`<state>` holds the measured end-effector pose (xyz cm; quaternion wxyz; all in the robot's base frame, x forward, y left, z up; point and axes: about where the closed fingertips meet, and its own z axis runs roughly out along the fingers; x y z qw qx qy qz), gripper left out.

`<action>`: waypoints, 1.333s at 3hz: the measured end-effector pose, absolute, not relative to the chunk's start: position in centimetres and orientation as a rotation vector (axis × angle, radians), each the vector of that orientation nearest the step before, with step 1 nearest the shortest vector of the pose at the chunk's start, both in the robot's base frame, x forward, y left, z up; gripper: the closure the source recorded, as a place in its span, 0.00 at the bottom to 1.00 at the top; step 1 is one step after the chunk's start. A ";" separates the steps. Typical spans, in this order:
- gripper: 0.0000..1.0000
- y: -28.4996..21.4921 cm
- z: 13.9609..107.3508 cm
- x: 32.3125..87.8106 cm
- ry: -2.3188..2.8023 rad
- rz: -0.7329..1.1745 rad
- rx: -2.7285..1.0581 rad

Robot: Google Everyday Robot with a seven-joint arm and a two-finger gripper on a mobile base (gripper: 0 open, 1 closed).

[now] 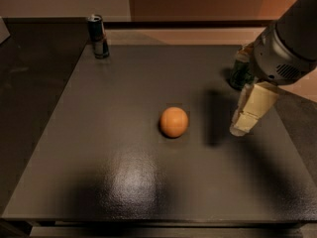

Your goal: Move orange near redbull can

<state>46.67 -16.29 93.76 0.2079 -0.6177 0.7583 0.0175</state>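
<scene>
The orange (174, 122) is a small round fruit lying on the dark table (99, 133) near its middle. The redbull can (98, 36), slim and blue-silver, stands upright at the table's far left corner, far from the orange. My gripper (241, 125) hangs from the arm at the right, its beige fingers pointing down above the table, to the right of the orange and apart from it. It holds nothing.
A wider dark green can (241, 71) stands at the far right, partly hidden behind my arm (290, 38). The table's edges run along the front and left. A wall lies behind the table.
</scene>
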 end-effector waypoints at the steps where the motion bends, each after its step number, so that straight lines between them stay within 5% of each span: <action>1: 0.00 -13.4 92.0 47.7 2.072 0.130 -1.740; 4: 0.00 -6.5 88.1 47.5 1.973 0.316 -1.855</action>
